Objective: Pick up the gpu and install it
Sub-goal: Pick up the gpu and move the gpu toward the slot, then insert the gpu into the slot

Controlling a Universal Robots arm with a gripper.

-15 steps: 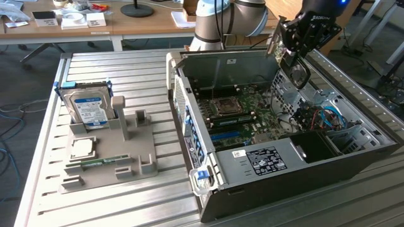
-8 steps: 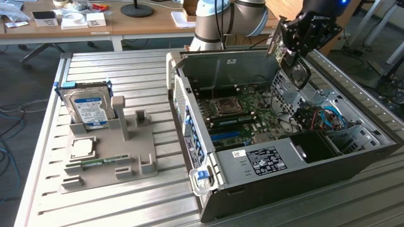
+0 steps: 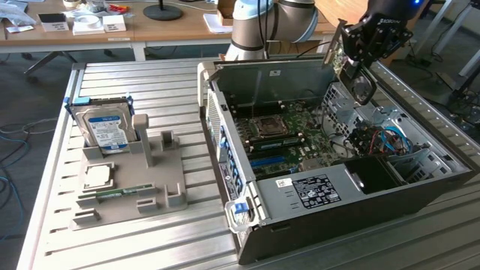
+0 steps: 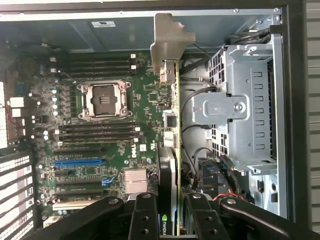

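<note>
My gripper (image 3: 360, 56) is shut on the gpu (image 3: 363, 87) and holds it on edge in the air over the open computer case (image 3: 390, 202). The card hangs above the far right part of the case, its silver bracket (image 3: 334, 48) towards the case's back wall. In the wrist view the gpu (image 4: 175, 150) appears edge-on, a thin green line with the black fan beside it and the bracket (image 4: 170, 42) at the far end. Both black fingers (image 4: 145, 215) clamp its near end. Below lies the motherboard (image 4: 115, 135) with its blue slot (image 4: 77, 162).
A grey metal drive cage (image 4: 245, 110) and loose cables (image 3: 390, 140) sit right beside the card. On the exterior view's left, a grey holder (image 3: 143, 180) carries a blue-labelled hard drive (image 3: 105, 126), a processor chip (image 3: 98, 175) and a RAM stick (image 3: 120, 193).
</note>
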